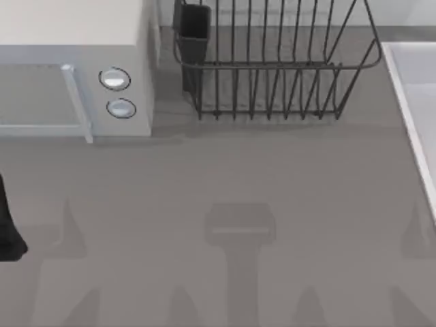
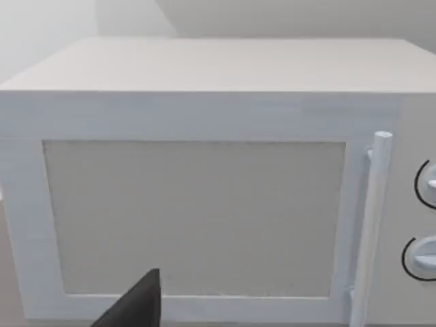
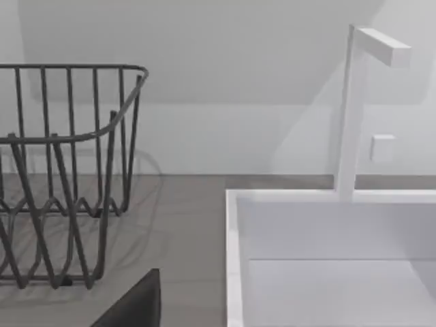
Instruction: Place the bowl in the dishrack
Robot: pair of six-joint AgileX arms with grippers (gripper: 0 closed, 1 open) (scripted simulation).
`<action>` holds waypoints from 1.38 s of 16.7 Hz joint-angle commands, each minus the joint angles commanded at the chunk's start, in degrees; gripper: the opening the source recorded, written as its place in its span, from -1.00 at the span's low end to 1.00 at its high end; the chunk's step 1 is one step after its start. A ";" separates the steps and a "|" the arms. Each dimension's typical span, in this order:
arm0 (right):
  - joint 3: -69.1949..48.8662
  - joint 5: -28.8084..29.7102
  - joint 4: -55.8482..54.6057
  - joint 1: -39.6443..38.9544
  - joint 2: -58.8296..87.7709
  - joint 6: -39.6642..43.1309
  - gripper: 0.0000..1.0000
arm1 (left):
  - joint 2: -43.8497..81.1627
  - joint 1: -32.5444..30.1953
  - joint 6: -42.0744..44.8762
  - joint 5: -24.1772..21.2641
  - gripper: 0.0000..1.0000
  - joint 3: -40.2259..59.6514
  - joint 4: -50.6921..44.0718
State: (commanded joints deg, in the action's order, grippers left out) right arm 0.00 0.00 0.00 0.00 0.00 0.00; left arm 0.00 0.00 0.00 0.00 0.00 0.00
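Dishrack far from L hand.

The dishrack stands at the far edge of the grey worktop, a little right of the middle, its thin upright bars dark against the surface. A dark rectangular cutlery cup hangs on its left side. Just beside it, toward the far left corner of the worktop, sits a white microwave with two round knobs. A white sink runs along the right edge. A dark part of the left arm juts in at the left edge.
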 joint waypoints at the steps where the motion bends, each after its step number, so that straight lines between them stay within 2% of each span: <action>1: 0.00 0.00 0.00 0.00 0.00 0.00 1.00 | 0.00 0.00 0.00 0.00 1.00 0.00 0.00; 4: -1.84 -0.08 1.70 0.98 1.88 0.96 1.00 | 0.00 0.00 0.00 0.00 1.00 0.00 0.00; 8: -11.77 -0.65 10.43 5.80 12.84 5.82 1.00 | 0.00 0.00 0.00 0.00 1.00 0.00 0.00; 17: -45.30 -2.82 41.83 22.62 60.83 22.10 1.00 | 0.00 0.00 0.00 0.00 1.00 0.00 0.00; 23: -63.54 -3.66 58.08 31.71 84.09 30.93 1.00 | 0.00 0.00 0.00 0.00 1.00 0.00 0.00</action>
State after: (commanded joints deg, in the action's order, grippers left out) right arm -63.54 -3.66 58.08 31.71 84.09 30.93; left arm 0.00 0.00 0.00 0.00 0.00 0.00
